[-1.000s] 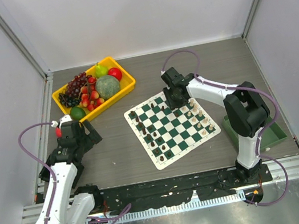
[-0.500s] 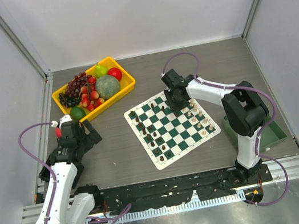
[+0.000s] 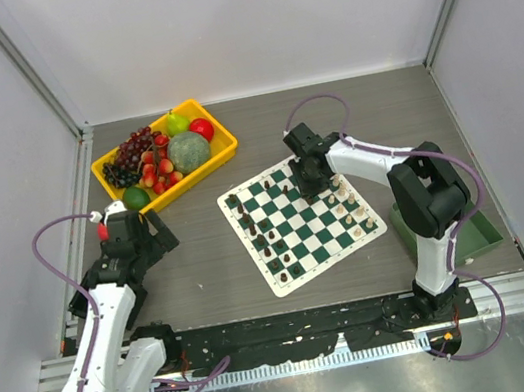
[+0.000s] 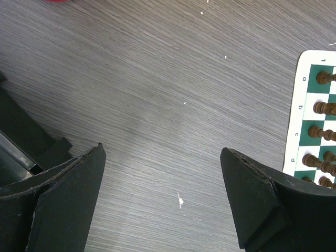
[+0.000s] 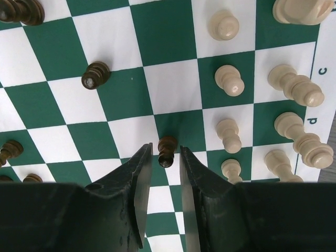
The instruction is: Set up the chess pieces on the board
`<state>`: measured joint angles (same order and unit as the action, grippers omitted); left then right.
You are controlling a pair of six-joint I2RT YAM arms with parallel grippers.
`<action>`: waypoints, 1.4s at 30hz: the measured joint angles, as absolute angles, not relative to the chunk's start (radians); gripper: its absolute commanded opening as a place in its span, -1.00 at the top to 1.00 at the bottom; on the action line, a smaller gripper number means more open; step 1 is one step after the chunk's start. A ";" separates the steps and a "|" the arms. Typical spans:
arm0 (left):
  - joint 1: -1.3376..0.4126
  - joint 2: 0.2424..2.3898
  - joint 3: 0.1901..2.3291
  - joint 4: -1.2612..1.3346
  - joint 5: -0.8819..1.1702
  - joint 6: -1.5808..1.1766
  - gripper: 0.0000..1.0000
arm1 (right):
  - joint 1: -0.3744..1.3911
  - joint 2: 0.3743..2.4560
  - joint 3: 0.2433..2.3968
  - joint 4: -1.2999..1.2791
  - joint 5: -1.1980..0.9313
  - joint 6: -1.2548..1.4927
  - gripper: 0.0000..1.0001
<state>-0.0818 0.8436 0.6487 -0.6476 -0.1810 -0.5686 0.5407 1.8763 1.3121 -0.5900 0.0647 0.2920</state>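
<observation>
The right gripper (image 5: 165, 153) is held low over the board (image 5: 173, 86), its fingers narrowed around a dark pawn (image 5: 167, 148) just beside the cream pawns (image 5: 229, 134). Whether the pawn is actually pinched cannot be told. The left gripper (image 4: 163, 178) is spread wide above the table (image 4: 157, 79), with nothing held. If the pawn is caught off-centre, it may be tipped or dropped, and a cream neighbour could be knocked over by the right finger.
</observation>
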 measured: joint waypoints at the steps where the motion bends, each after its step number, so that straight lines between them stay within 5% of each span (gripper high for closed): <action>1: -0.082 0.846 0.649 -0.647 -0.181 -0.569 -0.98 | 0.541 1.877 1.312 -0.590 0.065 0.292 0.35; 15: -0.082 0.863 0.649 -0.646 -0.171 -0.569 -0.98 | 0.541 1.886 1.309 -0.590 0.059 0.290 0.66; 42: -0.082 0.857 0.649 -0.646 -0.171 -0.568 -0.98 | 0.741 1.986 1.600 -0.625 0.060 0.290 0.67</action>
<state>-0.0818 0.8570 0.6487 -0.6460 -0.1711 -0.5682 0.7414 1.9858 1.6001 -0.6254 0.0601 0.2905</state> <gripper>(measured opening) 0.991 0.204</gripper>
